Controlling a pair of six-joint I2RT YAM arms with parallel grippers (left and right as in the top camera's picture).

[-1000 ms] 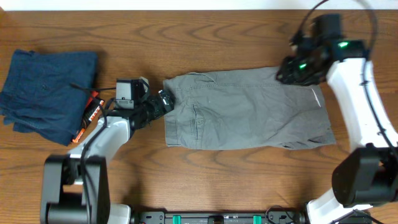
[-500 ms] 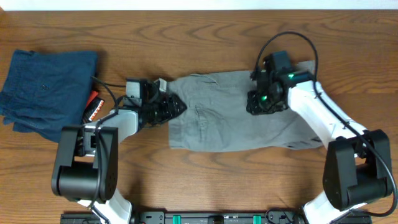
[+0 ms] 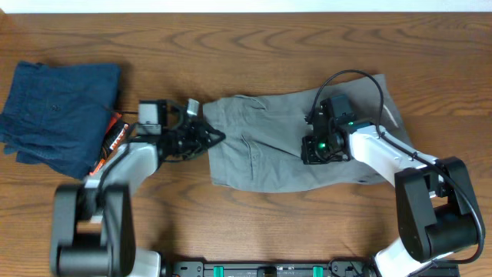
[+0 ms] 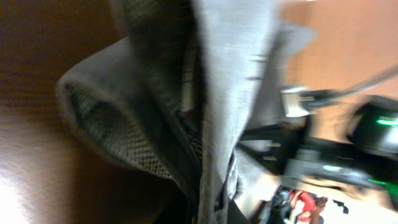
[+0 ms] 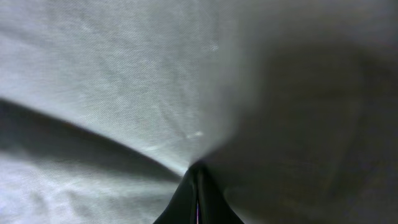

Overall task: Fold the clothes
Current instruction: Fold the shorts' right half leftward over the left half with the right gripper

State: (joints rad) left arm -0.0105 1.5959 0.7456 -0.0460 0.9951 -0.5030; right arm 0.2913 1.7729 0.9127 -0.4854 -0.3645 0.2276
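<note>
The grey shorts (image 3: 261, 146) lie flat across the middle of the table, waistband to the left. My left gripper (image 3: 209, 137) is shut on the waistband's left edge. In the left wrist view the grey cloth (image 4: 230, 74) bunches and rises out of the shut gripper (image 4: 211, 211). My right gripper (image 3: 314, 150) sits over the middle of the shorts, shut and empty, its tips on the leg fabric. In the right wrist view the cloth (image 5: 124, 81) lies creased under the closed gripper (image 5: 198, 177). The right leg end looks drawn in and rumpled.
A dark navy folded garment (image 3: 58, 115) with an orange tag (image 3: 115, 135) lies at the far left, just beside my left arm. Bare wooden table (image 3: 254, 223) shows in front of the shorts and behind them.
Both grippers have shut, only the left one on the shorts. The right one travelled left from the leg end to the middle, coming down onto the fabric. The left one stayed at the waistband.
</note>
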